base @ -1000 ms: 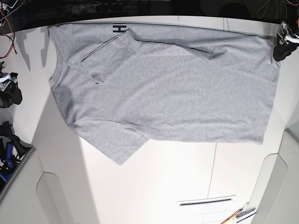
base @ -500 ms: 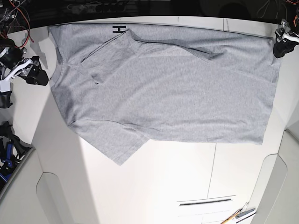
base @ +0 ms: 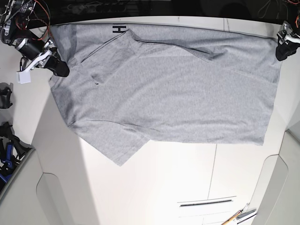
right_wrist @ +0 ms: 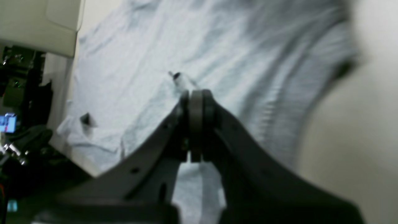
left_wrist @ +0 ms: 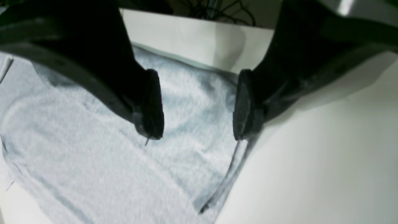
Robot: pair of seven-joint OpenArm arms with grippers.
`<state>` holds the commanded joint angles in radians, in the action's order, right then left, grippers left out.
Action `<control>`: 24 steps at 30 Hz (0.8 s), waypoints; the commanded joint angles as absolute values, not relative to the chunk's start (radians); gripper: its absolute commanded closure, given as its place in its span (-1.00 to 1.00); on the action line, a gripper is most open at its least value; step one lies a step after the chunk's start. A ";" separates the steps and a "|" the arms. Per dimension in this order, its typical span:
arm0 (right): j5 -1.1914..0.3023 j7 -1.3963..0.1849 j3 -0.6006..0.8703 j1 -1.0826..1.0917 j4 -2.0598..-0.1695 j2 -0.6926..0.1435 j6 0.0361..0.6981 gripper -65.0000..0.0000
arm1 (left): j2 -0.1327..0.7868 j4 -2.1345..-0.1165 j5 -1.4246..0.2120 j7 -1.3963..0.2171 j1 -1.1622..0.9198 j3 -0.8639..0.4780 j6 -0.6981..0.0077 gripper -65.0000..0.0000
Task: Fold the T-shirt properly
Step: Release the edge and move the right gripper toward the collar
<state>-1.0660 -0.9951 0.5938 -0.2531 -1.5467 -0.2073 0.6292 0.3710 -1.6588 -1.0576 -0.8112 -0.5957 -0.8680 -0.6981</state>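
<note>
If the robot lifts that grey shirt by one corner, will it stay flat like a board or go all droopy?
Probably droopy. The T-shirt already lies in soft wrinkles, with one sleeve flopped over itself, so it looks limp. It seems thin and light, so the rest would likely hang and drag below the right hand.

This looks like a robotics lab or test bench rather than a home. A wide white table fills the base view, with red and black wires hanging loose at its far corner and more cabling bunched past the table edge. Off to one side stands dark equipment with small lit screens, and pens lie at the near edge.
</note>
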 joint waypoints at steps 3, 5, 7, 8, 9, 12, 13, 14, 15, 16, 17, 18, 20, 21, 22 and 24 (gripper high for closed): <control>-1.032 -0.972 0.527 -0.253 -1.547 -0.207 0.630 1.00 | 0.371 -1.659 -1.045 -0.812 -0.597 -0.868 -0.698 -0.19; -0.921 -0.920 0.444 -0.253 -1.546 -0.207 0.629 1.00 | 0.372 -1.659 -1.031 -0.812 -0.596 -0.868 -0.698 -0.19; -0.834 -0.900 0.346 -0.253 -1.546 -0.208 0.625 1.00 | 0.372 -1.659 -1.036 -0.812 -0.596 -0.872 -0.698 -0.19; -0.811 -0.894 0.306 -0.253 -1.546 -0.208 0.625 1.00 | 0.372 -1.659 -1.045 -0.812 -0.596 -0.872 -0.698 -0.19; -0.783 -0.885 0.278 -0.253 -1.546 -0.208 0.625 1.00 | 0.371 -1.659 -1.058 -0.812 -0.596 -0.872 -0.698 -0.19; -0.689 -0.833 0.262 -0.253 -1.546 -0.214 0.608 1.00 | 0.371 -1.659 -1.057 -0.831 -0.596 -0.872 -0.698 -0.19; -0.675 -0.826 0.262 -0.253 -1.546 -0.223 0.606 1.00 | 0.371 -1.659 -1.057 -0.849 -0.596 -0.872 -0.698 -0.19; -0.672 -0.826 0.262 -0.253 -1.546 -0.236 0.606 1.00 | 0.371 -1.659 -1.057 -0.865 -0.596 -0.872 -0.698 -0.19; -0.672 -0.826 0.262 -0.253 -1.546 -0.248 0.606 1.00 | 0.371 -1.659 -1.056 -0.869 -0.596 -0.872 -0.698 -0.19; -0.671 -0.825 0.262 -0.253 -1.546 -0.256 0.606 1.00 | 0.371 -1.659 -1.053 -0.869 -0.596 -0.872 -0.698 -0.19; -0.667 -0.821 0.262 -0.253 -1.546 -0.265 0.606 1.00 | 0.371 -1.659 -1.053 -0.868 -0.596 -0.872 -0.698 -0.19; -0.654 -0.818 0.262 -0.253 -1.546 -0.271 0.606 1.00 | 0.371 -1.659 -1.052 -0.869 -0.596 -0.872 -0.698 -0.19; -0.638 -0.818 0.262 -0.254 -1.546 -0.283 0.606 1.00 | 0.371 -1.659 -1.036 -0.869 -0.596 -0.872 -0.698 -0.19; -0.639 -0.817 0.262 -0.256 -1.546 -0.292 0.606 1.00 | 0.371 -1.659 -1.030 -0.869 -0.596 -0.872 -0.698 -0.19; -0.638 -0.818 0.262 -0.258 -1.546 -0.301 0.606 1.00 | 0.371 -1.659 -1.031 -0.869 -0.596 -0.872 -0.698 -0.19; -0.635 -0.814 0.262 -0.258 -1.546 -0.320 0.606 1.00 | 0.371 -1.659 -1.031 -0.868 -0.596 -0.872 -0.698 -0.19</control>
